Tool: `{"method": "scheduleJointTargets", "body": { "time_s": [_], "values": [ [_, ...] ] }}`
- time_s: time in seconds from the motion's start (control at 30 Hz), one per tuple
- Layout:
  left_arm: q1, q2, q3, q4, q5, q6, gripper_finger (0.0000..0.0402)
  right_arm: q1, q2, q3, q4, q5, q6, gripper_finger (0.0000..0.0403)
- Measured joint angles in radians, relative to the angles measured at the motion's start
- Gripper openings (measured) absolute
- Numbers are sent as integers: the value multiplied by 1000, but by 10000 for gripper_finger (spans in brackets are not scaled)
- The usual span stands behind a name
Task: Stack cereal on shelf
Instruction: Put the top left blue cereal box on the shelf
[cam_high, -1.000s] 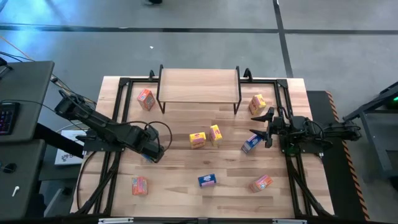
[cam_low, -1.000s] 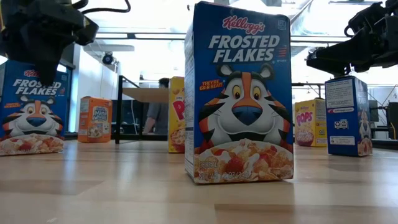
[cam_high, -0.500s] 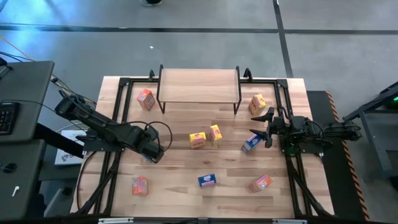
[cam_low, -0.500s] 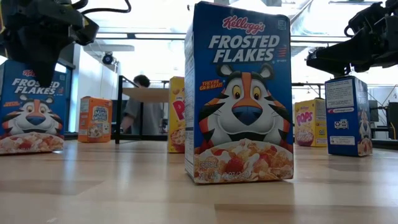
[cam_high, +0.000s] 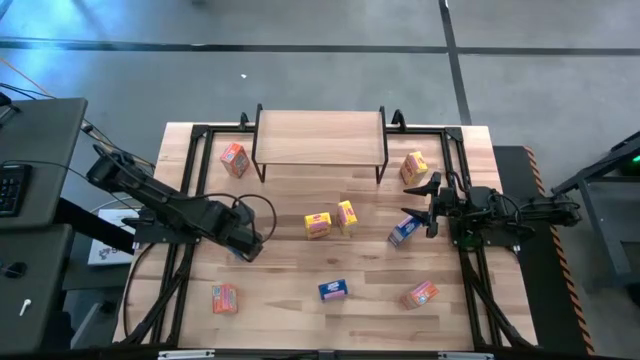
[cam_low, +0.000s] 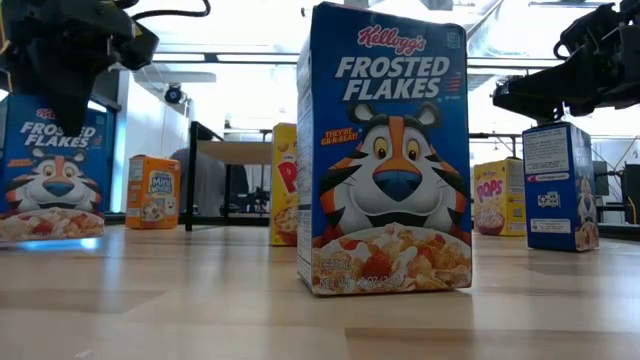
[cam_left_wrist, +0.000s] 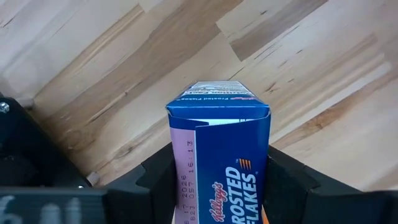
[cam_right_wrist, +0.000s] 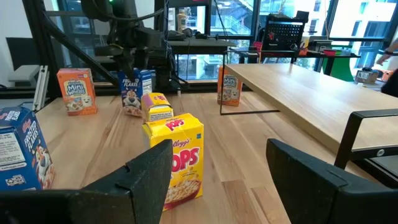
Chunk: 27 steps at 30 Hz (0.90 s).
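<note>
My left gripper (cam_high: 244, 244) points down at the table's left, shut on a blue cereal box (cam_low: 50, 175) that it hides in the high view. My right gripper (cam_high: 413, 200) waits open and level at the right, touching nothing. It has a blue box (cam_high: 402, 231) just on its near side and a yellow box (cam_right_wrist: 177, 155) ahead of it. The shelf (cam_high: 320, 137), a light wood top on black legs, stands at the far edge with nothing on it. Other boxes stand or lie on the tabletop on their bases or faces. My left gripper pinches the blue box between its two fingers (cam_left_wrist: 155, 177), one on each of two opposite sides (cam_left_wrist: 181, 180). It comes from above, pointing down, over the box's upper part. The box hangs upright, its bottom edge (cam_low: 50, 236) just off the tabletop.
An orange box (cam_high: 234, 158) stands near the shelf's left leg and a yellow one (cam_high: 414, 166) near its right. Two yellow boxes (cam_high: 318, 224) (cam_high: 346, 215) sit mid-table. A blue box (cam_high: 333, 290) and two orange ones (cam_high: 224, 298) (cam_high: 421, 294) lie near the front edge.
The blue box under my left gripper has come up a little. In the low view its bottom edge rested on the tabletop before and now shows slightly above it. Both arms have kept their places.
</note>
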<state>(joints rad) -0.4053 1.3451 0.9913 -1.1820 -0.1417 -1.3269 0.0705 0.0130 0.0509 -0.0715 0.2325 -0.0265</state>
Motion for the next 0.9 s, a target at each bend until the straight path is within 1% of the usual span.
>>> {"method": "scheduleJointTargets", "body": {
  "time_s": [0.17,0.3,0.5,0.7,0.9],
  "values": [
    [0,-47,0,11,-1,54,173,0,0,0,0,0,0,252],
    [14,-101,0,35,-3,135,172,0,0,0,0,0,0,252],
    [68,-176,0,36,-56,269,172,0,0,0,0,0,0,252],
    [136,-226,2,36,-81,376,172,0,0,0,0,0,0,252],
    [186,-236,69,34,-82,531,172,0,0,0,0,0,0,252]
  ]
}}
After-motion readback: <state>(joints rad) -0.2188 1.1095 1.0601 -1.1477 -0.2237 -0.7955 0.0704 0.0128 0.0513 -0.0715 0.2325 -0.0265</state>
